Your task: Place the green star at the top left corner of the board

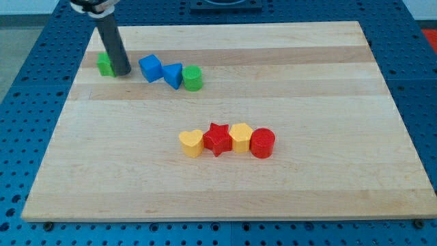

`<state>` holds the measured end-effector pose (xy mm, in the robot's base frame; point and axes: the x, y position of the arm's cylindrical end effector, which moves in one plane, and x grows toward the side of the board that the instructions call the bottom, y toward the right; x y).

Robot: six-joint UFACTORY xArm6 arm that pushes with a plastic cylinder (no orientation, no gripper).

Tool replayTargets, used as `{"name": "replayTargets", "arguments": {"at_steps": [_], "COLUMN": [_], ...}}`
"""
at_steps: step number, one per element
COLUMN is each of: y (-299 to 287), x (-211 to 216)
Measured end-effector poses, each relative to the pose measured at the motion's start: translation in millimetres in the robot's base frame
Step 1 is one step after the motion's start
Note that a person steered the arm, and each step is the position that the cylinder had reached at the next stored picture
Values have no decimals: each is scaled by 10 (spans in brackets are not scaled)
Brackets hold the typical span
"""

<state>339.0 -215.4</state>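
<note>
- The green star [104, 64] sits near the wooden board [287, 184]'s top left corner, partly hidden by the rod, so its shape is hard to confirm.
- My tip [123, 71], a bare rod grasping nothing, touches the star's right side.
- A blue cube [150, 67], blue triangle [173, 74] and green cylinder [192, 78] line up right of the star.

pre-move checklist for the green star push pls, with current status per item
1. Green star-shaped block near the wooden board's top left corner: ok, though not hard in the corner.
2. My tip located: ok, on the star's right side.
3. Tip actually touching the star: cannot tell, rod hides that edge.
4. Blue cube-like block apart from the tip: ok, small gap on the right.
5. Blue triangular block and green cylinder out of the way: ok, further right.
6. Star clear of the board edge: ok, still on wood.
</note>
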Motion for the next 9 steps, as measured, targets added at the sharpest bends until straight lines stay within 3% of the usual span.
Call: {"name": "replayTargets", "arguments": {"at_steps": [1,2,3,4,7,8,9], "y": [-254,-683,-897,-894,-743,-602,-538], "x": [302,143,-338,-338,251,265,-142]}}
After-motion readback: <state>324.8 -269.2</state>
